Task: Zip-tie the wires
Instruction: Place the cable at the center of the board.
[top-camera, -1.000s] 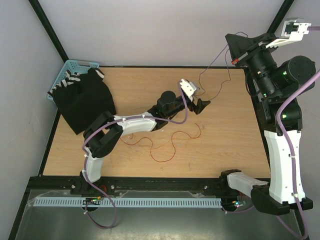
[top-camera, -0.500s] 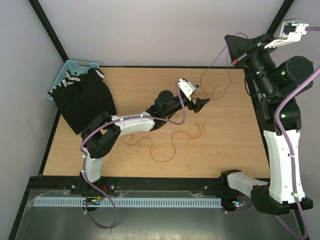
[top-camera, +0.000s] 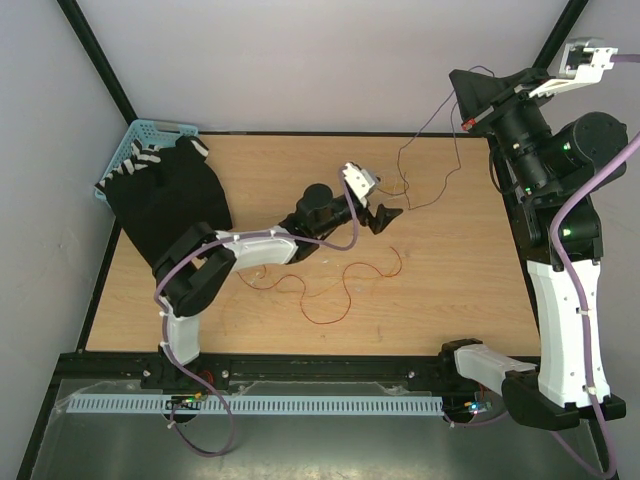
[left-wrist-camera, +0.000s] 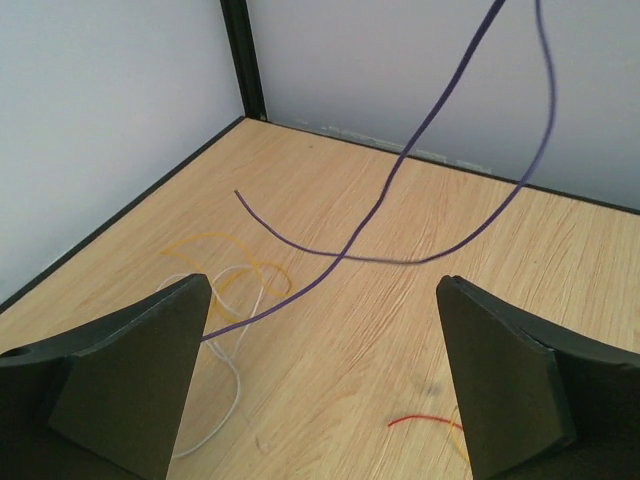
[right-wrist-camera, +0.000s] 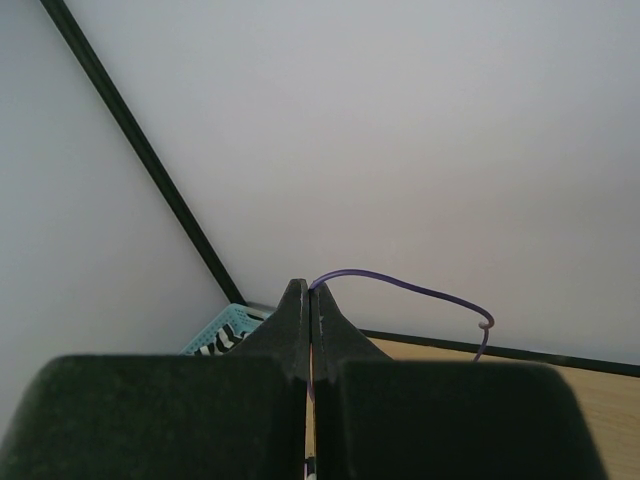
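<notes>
Left wrist view, left tool (left-wrist-camera: 323, 282) wide, purple wire (left-wrist-camera: 347, 258) dangling between, right tool (right-wrist-camera: 309, 289) seemingly pinching it.

Open board ahead of my left pincer, with one hanging strand across the way.

My left pincer (left-wrist-camera: 325, 300) stands spread, with bare table (left-wrist-camera: 420, 300) between its jaws and on to the far wall. A purple wire (left-wrist-camera: 400, 170) loops down through that gap from my right pincer (right-wrist-camera: 309, 297), pinched raised at the far right corner. Yellow and white strands (left-wrist-camera: 225, 265) lie left of the path, a red strand (left-wrist-camera: 418, 418) near right, and a black cloth (top-camera: 170, 200) fills the far left corner.
</notes>
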